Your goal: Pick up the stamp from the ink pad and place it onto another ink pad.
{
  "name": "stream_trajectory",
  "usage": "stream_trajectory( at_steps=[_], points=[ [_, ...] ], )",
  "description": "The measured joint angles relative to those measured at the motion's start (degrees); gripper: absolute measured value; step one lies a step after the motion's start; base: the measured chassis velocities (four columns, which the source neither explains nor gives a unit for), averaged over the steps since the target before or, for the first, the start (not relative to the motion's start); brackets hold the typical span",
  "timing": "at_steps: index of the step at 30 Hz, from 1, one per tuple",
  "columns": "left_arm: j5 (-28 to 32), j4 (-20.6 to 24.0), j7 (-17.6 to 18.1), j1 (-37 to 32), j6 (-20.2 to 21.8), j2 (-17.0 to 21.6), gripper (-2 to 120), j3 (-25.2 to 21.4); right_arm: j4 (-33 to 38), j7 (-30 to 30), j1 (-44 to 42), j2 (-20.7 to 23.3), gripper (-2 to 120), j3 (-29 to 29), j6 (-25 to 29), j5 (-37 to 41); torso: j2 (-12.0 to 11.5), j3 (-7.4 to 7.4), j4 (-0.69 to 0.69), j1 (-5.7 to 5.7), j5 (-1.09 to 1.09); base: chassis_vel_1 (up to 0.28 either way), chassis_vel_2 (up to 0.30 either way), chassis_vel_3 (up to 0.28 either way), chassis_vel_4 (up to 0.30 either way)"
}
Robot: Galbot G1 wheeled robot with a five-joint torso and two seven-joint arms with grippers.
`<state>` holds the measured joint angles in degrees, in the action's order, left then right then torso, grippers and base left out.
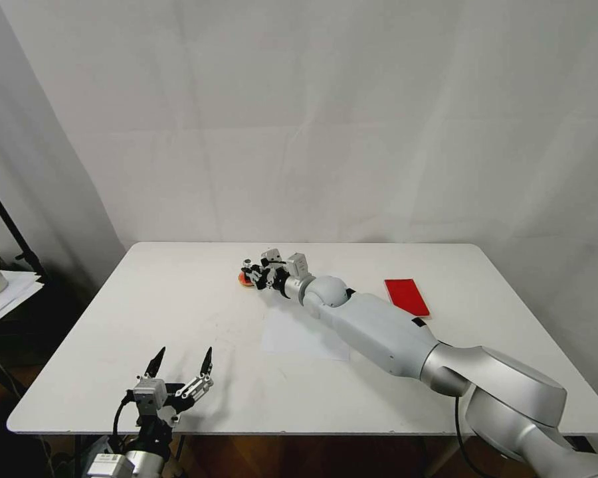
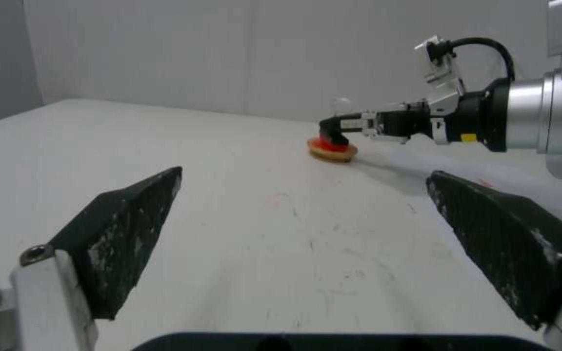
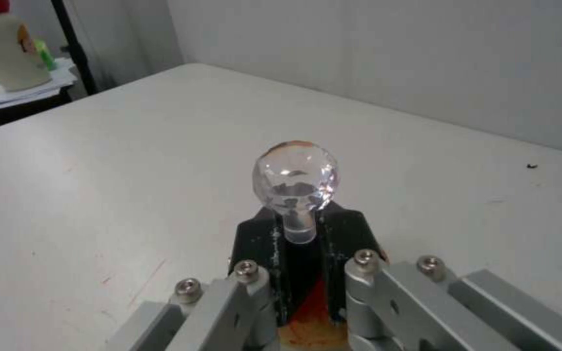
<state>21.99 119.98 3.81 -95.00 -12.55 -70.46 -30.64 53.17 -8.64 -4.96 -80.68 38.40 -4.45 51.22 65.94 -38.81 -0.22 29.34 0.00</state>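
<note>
The stamp (image 1: 247, 264), a black body under a clear round knob (image 3: 295, 178), stands upright over the small round ink pad (image 1: 244, 279) with its orange-red centre and tan rim (image 2: 333, 154). I cannot tell whether its base touches the disc. My right gripper (image 1: 252, 275) reaches across the table and is shut on the stamp (image 2: 340, 105), its black fingers (image 3: 258, 243) on either side of the stem. The flat red rectangular ink pad (image 1: 406, 297) lies bare at the right, beside my right forearm. My left gripper (image 1: 183, 362) hangs open at the near left edge.
A white paper sheet (image 1: 299, 335) lies mid-table, partly under my right arm. Beyond the table's left edge stand a black pole (image 1: 6, 226) and a side surface with papers and a pale bottle (image 3: 8, 53). A white curtain closes off the back.
</note>
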Motion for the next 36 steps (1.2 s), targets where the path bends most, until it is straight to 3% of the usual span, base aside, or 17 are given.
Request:
stream_trajectory(
  at_steps=[6, 25, 28, 32, 33, 36],
  points=[
    [0.0, 0.0, 0.0, 0.0, 0.0, 0.0, 100, 0.0, -0.11, 0.06, -0.22, -0.17, 12, 0.09, 0.19, -0.37, 0.0, 0.0, 0.0, 0.0, 0.0, 0.0, 0.0, 0.0, 0.0],
    [0.0, 0.0, 0.0, 0.0, 0.0, 0.0, 100, 0.0, 1.76, 0.44, -0.14, 0.91, 82, 0.02, 0.1, -0.12, 0.0, 0.0, 0.01, 0.0, 0.0, 0.0, 0.0, 0.0, 0.0],
    [0.0, 0.0, 0.0, 0.0, 0.0, 0.0, 100, 0.0, 4.48, 0.48, -0.59, 2.83, 90, 0.34, 0.0, -0.5, 0.0, 0.0, 0.02, 0.0, 0.01, 0.0, 0.0, 0.0, 0.0],
    [0.0, 0.0, 0.01, 0.0, 0.0, 0.0, 100, 0.0, 17.34, 0.59, -1.56, 11.44, 105, 1.51, -0.01, -3.08, 0.0, 0.0, 0.0, 0.0, 0.02, 0.0, 0.0, 0.0, 0.0],
    [0.0, 0.0, 0.01, 0.0, 0.0, 0.0, 100, 0.0, 17.34, 0.59, -1.56, 11.44, 105, 1.51, -0.01, -3.08, 0.0, 0.0, 0.0, 0.0, 0.02, 0.0, 0.0, 0.0, 0.0],
    [0.0, 0.0, -0.01, 0.03, 0.0, 0.0, 100, 0.0, 27.86, 3.73, -2.55, 20.32, 111, 2.22, -0.27, -3.07, 0.0, 0.0, 0.01, -0.01, 0.03, 0.0, 0.0, 0.0, 0.0]
  ],
)
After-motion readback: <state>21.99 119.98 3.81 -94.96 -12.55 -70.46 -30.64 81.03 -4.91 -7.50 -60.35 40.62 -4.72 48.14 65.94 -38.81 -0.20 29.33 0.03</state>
